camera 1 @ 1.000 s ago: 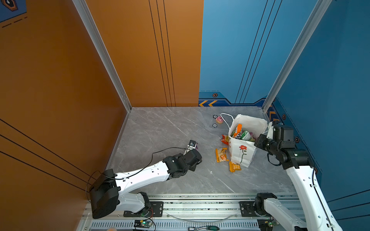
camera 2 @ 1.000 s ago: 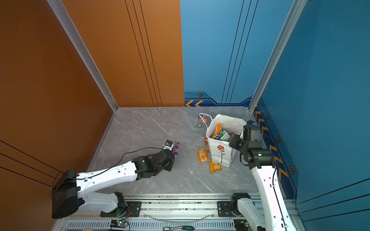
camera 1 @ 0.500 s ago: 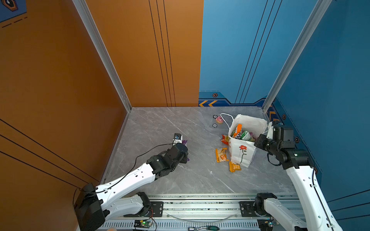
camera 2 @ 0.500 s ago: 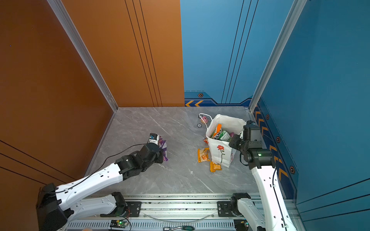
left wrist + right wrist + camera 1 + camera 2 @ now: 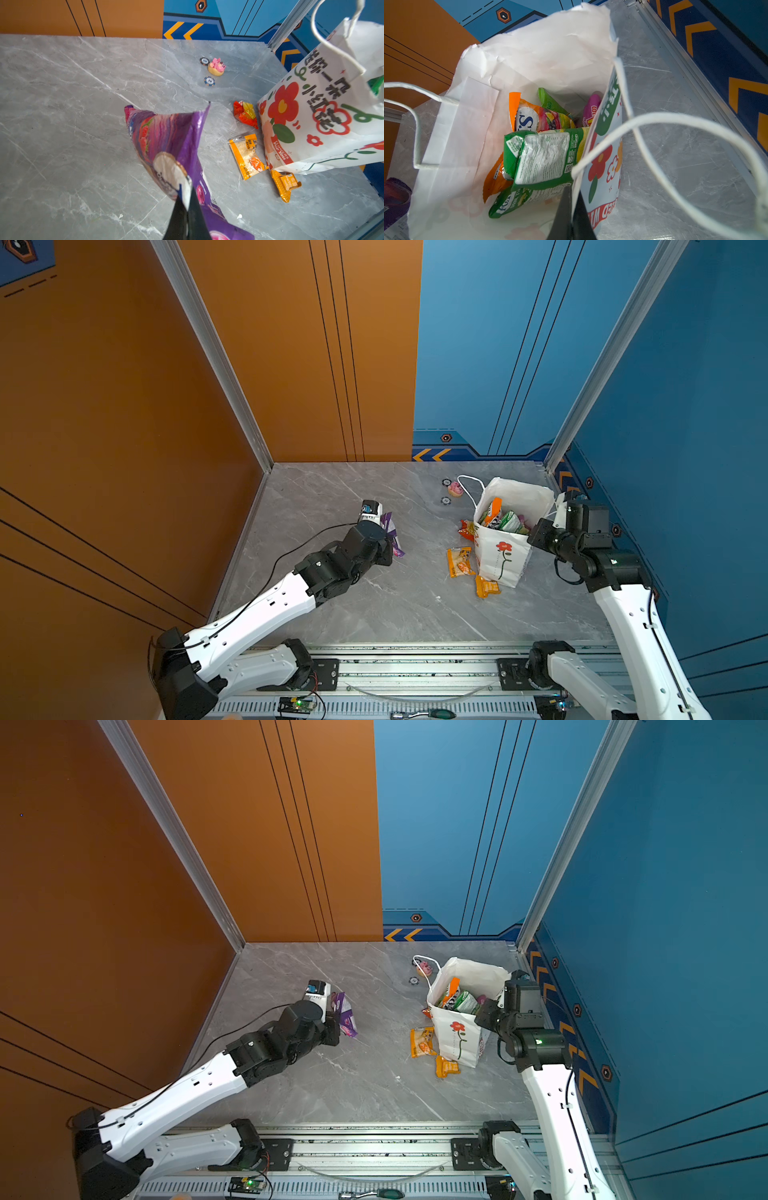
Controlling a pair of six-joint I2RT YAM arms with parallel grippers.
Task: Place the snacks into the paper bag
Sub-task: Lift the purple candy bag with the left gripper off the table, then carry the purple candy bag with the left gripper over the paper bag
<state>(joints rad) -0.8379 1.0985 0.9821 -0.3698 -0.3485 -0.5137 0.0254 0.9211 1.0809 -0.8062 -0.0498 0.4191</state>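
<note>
The fingers of the left gripper (image 5: 185, 193) are clenched on one end of a purple packet (image 5: 166, 141), which appears lifted off the tabletop (image 5: 332, 614). The fingers of the right gripper (image 5: 571, 199) are pinched on the rim of the paper bag (image 5: 542, 52), whose mouth is held open. A green packet (image 5: 542, 158) and an orange FOX'S packet (image 5: 533, 118) are seen inside.

Change noted: over the last second the purple packet has been lifted higher, while the right gripper is unmoved. Pickup is judged done and the transfer outstanding.

A red packet (image 5: 245, 114), an orange packet (image 5: 246, 155) and a small orange packet (image 5: 285, 184) are left at the bag's foot. The surface is grey marbled, enclosed by orange and blue wall panels (image 5: 291, 344).
</note>
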